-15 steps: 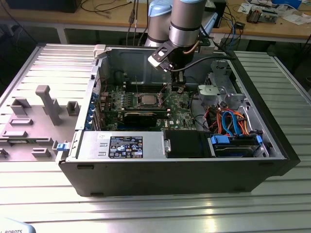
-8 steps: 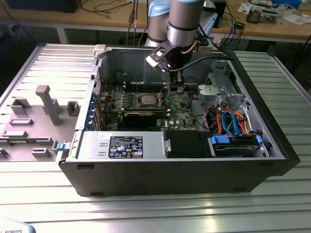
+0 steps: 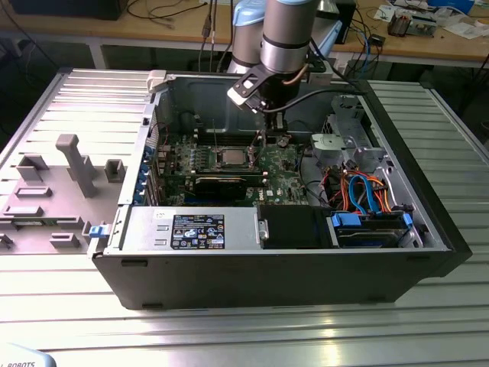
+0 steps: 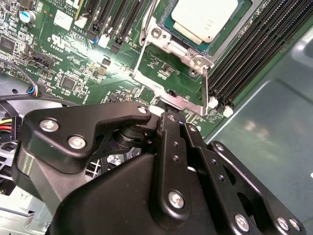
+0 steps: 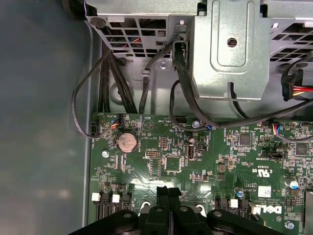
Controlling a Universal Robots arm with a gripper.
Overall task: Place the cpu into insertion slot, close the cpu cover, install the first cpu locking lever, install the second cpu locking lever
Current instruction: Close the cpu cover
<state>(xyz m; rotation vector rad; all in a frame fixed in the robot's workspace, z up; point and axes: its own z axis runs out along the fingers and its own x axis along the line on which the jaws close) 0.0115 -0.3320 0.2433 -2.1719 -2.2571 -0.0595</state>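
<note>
Cpu [image 4: 205, 17], pale silver square, seated in insertion slot [image 4: 168, 44], cpu cover [image 4: 171, 95] open

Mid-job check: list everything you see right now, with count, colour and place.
insertion slot: one, silver-rimmed, on the green motherboard
cpu: one, silver-grey, seated in the insertion slot
cpu cover: one, silver, tilted open beside the cpu
memory slots: several, black, beside the insertion slot
coin battery: one, silver, on the motherboard
graphics card: one, black, near the cpu
computer case: one, dark, open on the metal table
fixture tray: one, grey, at the exterior view's left
arm: one, grey, above the case
gripper: one, black, jaws together at the cpu cover's edge
</note>
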